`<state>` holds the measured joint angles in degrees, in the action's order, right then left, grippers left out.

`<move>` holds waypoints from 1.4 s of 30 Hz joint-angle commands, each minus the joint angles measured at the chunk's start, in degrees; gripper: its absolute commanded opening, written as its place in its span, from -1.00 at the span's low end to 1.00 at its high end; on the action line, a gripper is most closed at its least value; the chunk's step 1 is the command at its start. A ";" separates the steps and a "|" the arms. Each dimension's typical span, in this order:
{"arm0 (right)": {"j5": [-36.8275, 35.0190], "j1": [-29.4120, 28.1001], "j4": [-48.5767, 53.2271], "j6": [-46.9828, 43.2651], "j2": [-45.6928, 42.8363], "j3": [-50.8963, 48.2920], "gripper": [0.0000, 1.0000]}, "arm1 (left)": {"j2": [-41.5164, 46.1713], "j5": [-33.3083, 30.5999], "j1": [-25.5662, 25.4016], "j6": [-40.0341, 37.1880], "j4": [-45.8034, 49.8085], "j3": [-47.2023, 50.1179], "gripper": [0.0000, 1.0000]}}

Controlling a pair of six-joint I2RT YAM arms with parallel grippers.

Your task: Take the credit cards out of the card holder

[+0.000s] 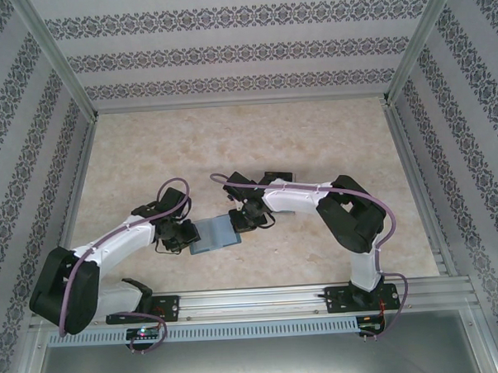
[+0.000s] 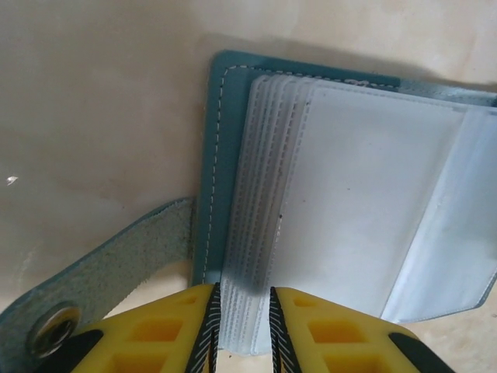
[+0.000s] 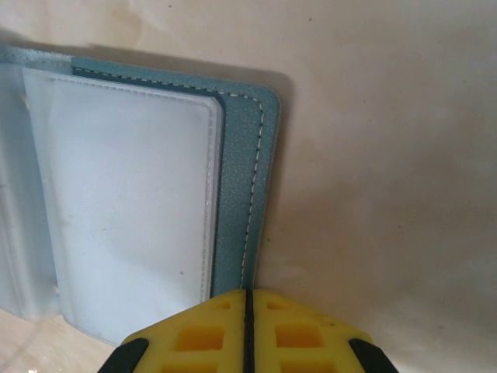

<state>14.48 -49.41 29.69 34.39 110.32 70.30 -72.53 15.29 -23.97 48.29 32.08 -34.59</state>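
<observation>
The teal-blue card holder [image 1: 214, 235] lies open on the table between my two grippers. In the left wrist view its cover [image 2: 212, 155] carries a fanned stack of clear sleeves [image 2: 260, 179]. My left gripper [image 2: 242, 299] is partly open around the near edge of those sleeves, both pads touching them. My right gripper [image 3: 248, 297] is shut, its tips at the stitched edge of the holder's other cover [image 3: 242, 179]; I cannot tell whether it pinches that edge. The top sleeves look pale and blank. The credit cards are hidden. From above, the left gripper [image 1: 187, 235] and right gripper [image 1: 241, 222] flank the holder.
The holder's suede tab [image 2: 109, 260] with a metal snap [image 2: 53, 332] lies flat to the left of the sleeves. The beige table [image 1: 255, 145] stretches behind the arms, bounded by patterned walls and a metal rail [image 1: 262, 300] at the near edge.
</observation>
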 commanded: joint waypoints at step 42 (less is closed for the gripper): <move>1.15 -1.48 -0.12 0.94 1.56 -0.34 -1.00 | -0.72 2.43 -1.61 -0.42 -6.25 2.25 -0.52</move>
<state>14.66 -50.04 29.71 34.44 110.43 70.30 -72.38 16.51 -24.51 48.05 27.49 -32.51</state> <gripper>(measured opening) 0.060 0.238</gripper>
